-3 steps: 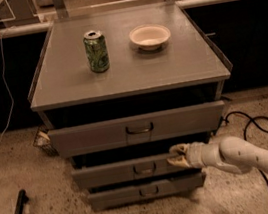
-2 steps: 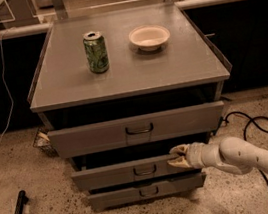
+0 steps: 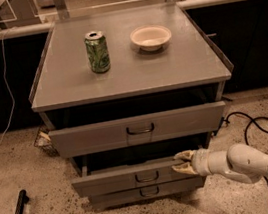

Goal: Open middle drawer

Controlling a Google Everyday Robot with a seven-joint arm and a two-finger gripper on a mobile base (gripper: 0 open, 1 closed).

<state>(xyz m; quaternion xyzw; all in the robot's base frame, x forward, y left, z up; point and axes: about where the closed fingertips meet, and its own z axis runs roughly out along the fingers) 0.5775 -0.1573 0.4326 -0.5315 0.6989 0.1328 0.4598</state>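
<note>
middle drawer [image 3: 115, 181], long axis left-right, front toward camera; tool [image 3: 183, 163] there, grip unclear

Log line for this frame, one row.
phase: opening | grey metal middle drawer: partly out | gripper: at drawer front, right of small metal loop handle

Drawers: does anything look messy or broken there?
Nothing is spilled or broken. The can and bowl stand upright on the cabinet top. The top drawer and the middle drawer both stick out part-way, and the gripper sits at the middle drawer's front, right of its handle.
</note>
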